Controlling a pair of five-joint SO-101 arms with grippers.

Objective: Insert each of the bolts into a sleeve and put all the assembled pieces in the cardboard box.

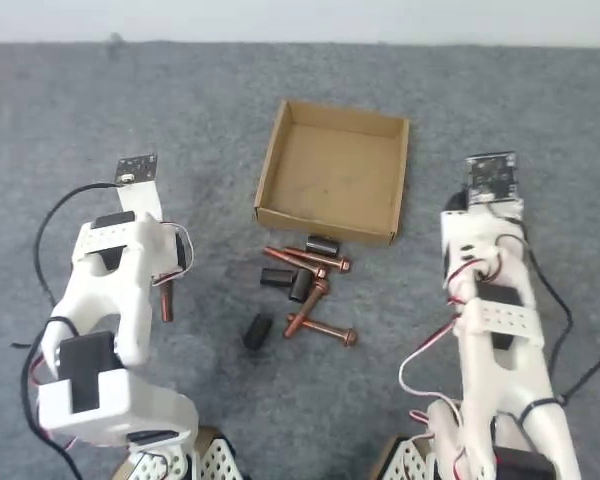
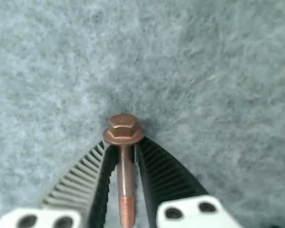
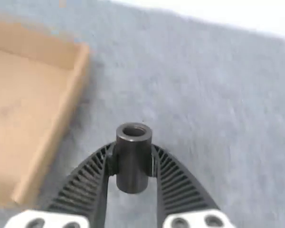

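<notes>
While the left fingers (image 2: 92, 175) were pinched tight on the shaft of a copper-coloured metal bolt (image 2: 123, 130), its six-sided head stuck out just past their tips. The right fingers (image 3: 88, 183) were squeezed round a short black metal sleeve (image 3: 133, 159), and its open hole poked out past their tips. A square brown cardboard box (image 3: 61, 118) sat off to one side of the right fingers, with nothing in it. More copper bolts (image 1: 320, 326) and black sleeves (image 1: 257, 330) lay on the grey fuzzy desk (image 1: 480, 100), between the two pairs of fingers and just beside the box.

I think the hard part came next. The bolt's thin end pointed back towards the arm, not out, so it might not line up with the hole. If it went in crooked, it could jam. A bump could also make the smooth sleeve slip out and roll away.
</notes>
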